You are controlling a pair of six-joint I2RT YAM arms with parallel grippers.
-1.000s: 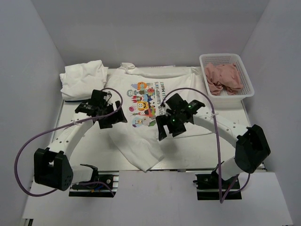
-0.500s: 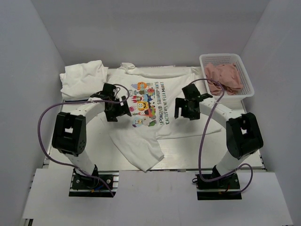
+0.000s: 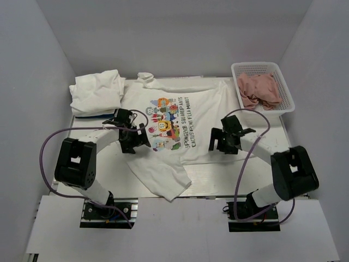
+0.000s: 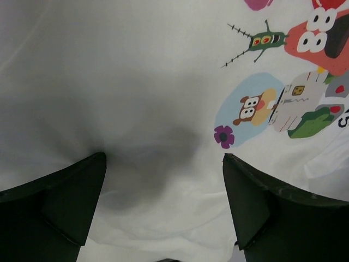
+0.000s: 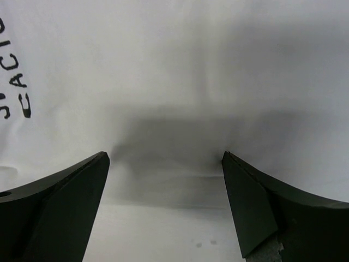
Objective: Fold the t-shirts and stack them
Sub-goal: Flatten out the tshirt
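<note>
A white t-shirt with a colourful cartoon print (image 3: 180, 117) lies spread on the table, its lower left part bunched toward the front edge. A folded white t-shirt (image 3: 97, 91) lies at the back left. My left gripper (image 3: 134, 142) is open, low over the shirt's left side. In the left wrist view (image 4: 163, 158) its fingers straddle plain white cloth, with the print (image 4: 283, 103) at the upper right. My right gripper (image 3: 222, 142) is open over the shirt's right hem. In the right wrist view (image 5: 164, 155) its fingers straddle the hem, with dark lettering (image 5: 16, 82) at the left.
A white plastic basket (image 3: 287, 93) holding crumpled pink cloth (image 3: 259, 90) stands at the back right. Grey walls close in the left, back and right. Purple cables loop from both arms. Bare table (image 3: 262, 172) shows near the front right.
Both grippers have lowered onto the shirt's sides. Both stay open. The printed shirt lies about as before.
</note>
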